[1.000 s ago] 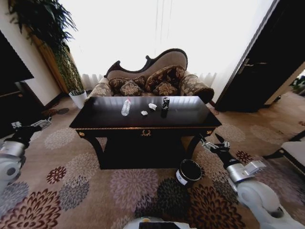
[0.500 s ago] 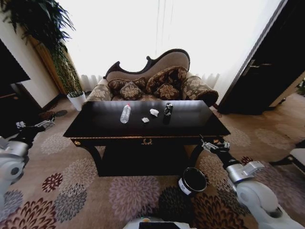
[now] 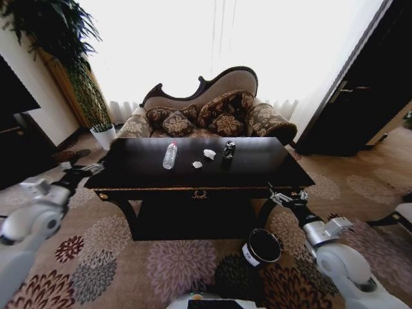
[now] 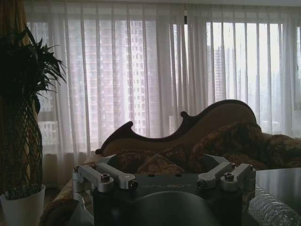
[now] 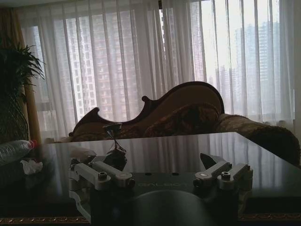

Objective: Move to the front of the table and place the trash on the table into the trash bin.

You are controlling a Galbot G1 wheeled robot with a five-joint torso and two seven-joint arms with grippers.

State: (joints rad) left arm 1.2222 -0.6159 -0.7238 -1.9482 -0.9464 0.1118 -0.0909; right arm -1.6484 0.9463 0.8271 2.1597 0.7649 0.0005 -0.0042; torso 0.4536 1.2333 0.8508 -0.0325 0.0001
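The tabletop (image 3: pixel 257 164) stands directly ahead, dark and glossy, with the trash grouped near its middle: a clear plastic bottle (image 3: pixel 170 155) lying at about 9 o'clock of the group, two crumpled white paper scraps (image 3: pixel 208 154) at the centre, and a small dark can (image 3: pixel 228 150) upright at 3 o'clock. All pieces lie apart from one another and well back from the front edge. Judged by appearance, the bottle is light, thin-walled and smooth, liable to roll or slip on the polished surface; a hold across its mid-body seems soundest. The scraps are soft and nearly weightless, so a pinch from above should suffice. The can is stiff but easily toppled; a grip around its side wall is advised. The trash bin (image 3: pixel 261 247) sits on the carpet at the table's front right, at roughly 5 o'clock of the trash, mouth open and unobstructed. The left gripper (image 3: pixel 90 168) hovers at the table's left front corner, fingers apart and empty. The right gripper (image 3: pixel 287 195) hangs just below the right front edge, above the bin, fingers likewise apart and empty. Open air lies above the tabletop; the carved front edge and the sofa (image 3: pixel 212 109) close behind limit reach.
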